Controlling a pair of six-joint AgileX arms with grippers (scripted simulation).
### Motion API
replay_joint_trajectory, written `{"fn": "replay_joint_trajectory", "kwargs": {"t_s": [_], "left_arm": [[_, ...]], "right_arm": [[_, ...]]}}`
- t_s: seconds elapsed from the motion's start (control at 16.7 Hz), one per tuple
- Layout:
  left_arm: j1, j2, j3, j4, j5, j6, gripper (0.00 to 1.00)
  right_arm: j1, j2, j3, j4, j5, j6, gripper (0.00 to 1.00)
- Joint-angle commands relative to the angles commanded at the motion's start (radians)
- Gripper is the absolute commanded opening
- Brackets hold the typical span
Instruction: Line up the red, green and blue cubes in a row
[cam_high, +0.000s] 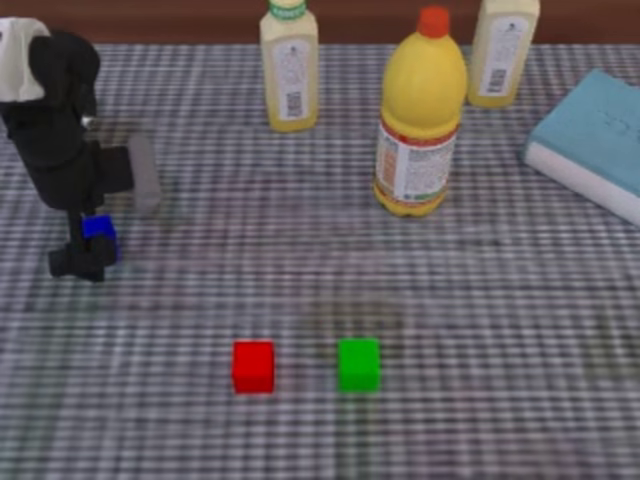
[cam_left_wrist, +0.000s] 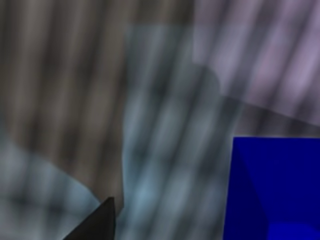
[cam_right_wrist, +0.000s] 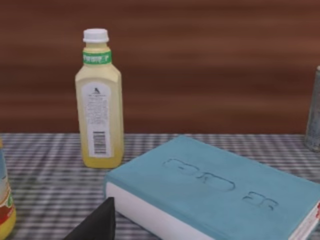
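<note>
Top view shows the left hand (cam_high: 88, 250) open by the blue cube (cam_high: 99, 232) at far left; red cube (cam_high: 253, 366) and green cube (cam_high: 359, 364) sit near centre.

table: grey checked cloth (cam_high: 480, 320) | backdrop: brown wood-grain wall (cam_right_wrist: 210, 65) | light: even

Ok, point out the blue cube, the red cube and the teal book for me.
blue cube (cam_high: 98, 229), top view, on its visible top face beside the left claw (cam_high: 88, 250).
red cube (cam_high: 253, 366), top view, middle of its top face.
teal book (cam_right_wrist: 215, 187), right wrist view, middle of its cover.
</note>
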Motion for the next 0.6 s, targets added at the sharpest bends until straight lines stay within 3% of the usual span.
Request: {"fn": "replay_joint_trajectory", "kwargs": {"t_s": [0.36,0.6], "left_arm": [[0.001,0.022,-0.034,0.055,0.000,0.001,1.00],[0.001,0.022,-0.034,0.055,0.000,0.001,0.70]], "right_arm": [[0.000,0.000,0.000,0.000,0.000,0.000,1.00],[0.000,0.000,0.000,0.000,0.000,0.000,1.00]]}}
